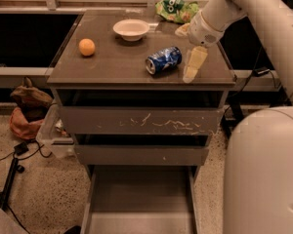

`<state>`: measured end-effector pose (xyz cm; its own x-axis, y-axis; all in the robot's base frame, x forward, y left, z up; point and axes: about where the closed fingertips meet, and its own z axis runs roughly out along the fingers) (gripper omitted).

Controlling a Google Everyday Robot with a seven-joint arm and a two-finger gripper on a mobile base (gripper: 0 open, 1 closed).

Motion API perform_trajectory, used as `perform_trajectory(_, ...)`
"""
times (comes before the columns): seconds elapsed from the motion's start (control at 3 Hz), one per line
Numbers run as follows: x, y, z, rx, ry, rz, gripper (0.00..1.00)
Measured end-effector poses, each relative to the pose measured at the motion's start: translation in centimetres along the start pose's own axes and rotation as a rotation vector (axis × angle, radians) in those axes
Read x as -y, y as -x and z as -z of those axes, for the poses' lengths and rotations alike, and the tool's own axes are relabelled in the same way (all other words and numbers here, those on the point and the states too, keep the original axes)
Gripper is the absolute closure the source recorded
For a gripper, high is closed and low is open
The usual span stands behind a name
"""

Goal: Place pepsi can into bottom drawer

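Gripper (pixel 184 55) hangs low over the right side of the worktop (pixel 112 67), just beside the pepsi can (pixel 163 60) and to its right. Its two pale fingers (pixel 194 65) stand spread apart, one reaching toward the front edge and the other toward the back. Nothing is between them, and they do not appear to touch the can.

In the single camera view the pepsi can lies on its side near the middle of the worktop. Its silver end faces front-left and its blue wall faces up. An orange (pixel 87 47) sits well apart at the left, a white bowl (pixel 131 29) is behind the can, and a green chip bag (pixel 177 9) lies at the back right near the arm. Below the worktop are a scratched upper drawer (pixel 141 121) and a plain middle drawer (pixel 141 155), both with their fronts in. The bottom drawer (pixel 141 199) is pulled out, and its flat floor is bare as far as it shows.

The can is probably light, with a thin wall that is smooth and slippery. On its side it is likely to roll if pushed across its length. The best hold looks to be across the middle of the round body, one finger on each long side, closed gently so the wall does not dent. The ends offer poorer purchase.
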<state>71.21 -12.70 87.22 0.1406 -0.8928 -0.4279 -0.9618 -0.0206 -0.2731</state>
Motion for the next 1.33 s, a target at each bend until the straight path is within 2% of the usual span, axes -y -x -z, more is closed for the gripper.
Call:
perform_trajectory(0.67,1.5,0.2,-2.7,0.000,0.048,0.004,0.00)
perform_trajectory(1.0,1.9,0.1,-3.8,0.057,0.066,-0.031,0.00)
perform_trajectory(1.33,2.2,0.5,-4.3,0.078,0.073,-0.063,0.07)
